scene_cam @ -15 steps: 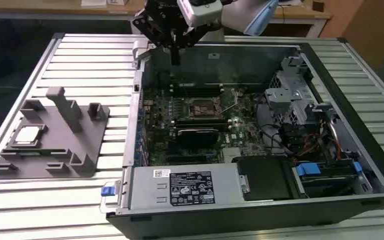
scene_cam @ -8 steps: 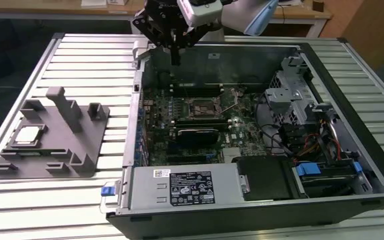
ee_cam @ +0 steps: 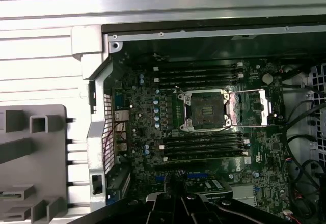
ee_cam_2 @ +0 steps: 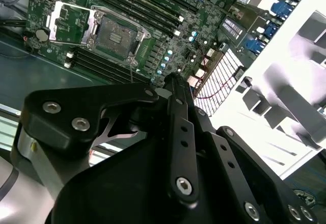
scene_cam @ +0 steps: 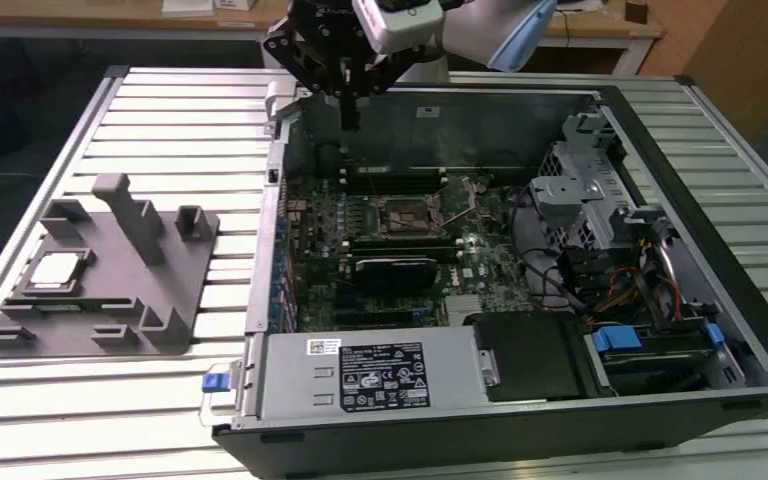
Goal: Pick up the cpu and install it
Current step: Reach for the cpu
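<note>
While over case (scene_cam: 272, 215), tool (scene_cam: 349, 122) partly cropped.

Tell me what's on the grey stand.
The cpu lies flat on the stand, silver top up. Whatever is beneath the cpu is covered.

Cropped at twelve o'clock in the exterior view: arm (scene_cam: 494, 28) above gripper (scene_cam: 348, 125). At nine o'clock, too small to judge: seating of cpu (scene_cam: 57, 272) in gray fixture (scene_cam: 157, 292).

Power-supply label (scene_cam: 384, 377): print unreadable.
</note>
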`<state>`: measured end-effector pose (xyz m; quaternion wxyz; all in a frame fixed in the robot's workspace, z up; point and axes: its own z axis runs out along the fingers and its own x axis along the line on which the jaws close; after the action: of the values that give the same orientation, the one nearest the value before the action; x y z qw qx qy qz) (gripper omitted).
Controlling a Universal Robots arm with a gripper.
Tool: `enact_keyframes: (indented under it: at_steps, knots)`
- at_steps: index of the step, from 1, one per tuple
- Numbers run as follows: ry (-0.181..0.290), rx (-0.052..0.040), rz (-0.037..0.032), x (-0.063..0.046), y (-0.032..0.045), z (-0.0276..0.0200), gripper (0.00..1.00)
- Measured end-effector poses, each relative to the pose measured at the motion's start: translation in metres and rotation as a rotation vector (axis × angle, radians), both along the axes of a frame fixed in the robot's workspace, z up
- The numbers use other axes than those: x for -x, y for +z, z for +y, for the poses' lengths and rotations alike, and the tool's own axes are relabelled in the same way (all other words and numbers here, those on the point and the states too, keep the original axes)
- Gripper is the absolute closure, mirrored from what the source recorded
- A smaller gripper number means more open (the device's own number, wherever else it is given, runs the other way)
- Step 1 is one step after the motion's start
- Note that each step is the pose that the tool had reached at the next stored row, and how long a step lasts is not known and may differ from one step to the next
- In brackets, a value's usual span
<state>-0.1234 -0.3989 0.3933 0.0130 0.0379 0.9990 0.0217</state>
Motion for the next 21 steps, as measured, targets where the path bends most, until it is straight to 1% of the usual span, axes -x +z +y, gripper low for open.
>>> enact_keyframes:
  at_steps: [21]
  knots:
    - [0.0,0.0,-0.0001,0.0055,0.0,-0.0001,0.89]
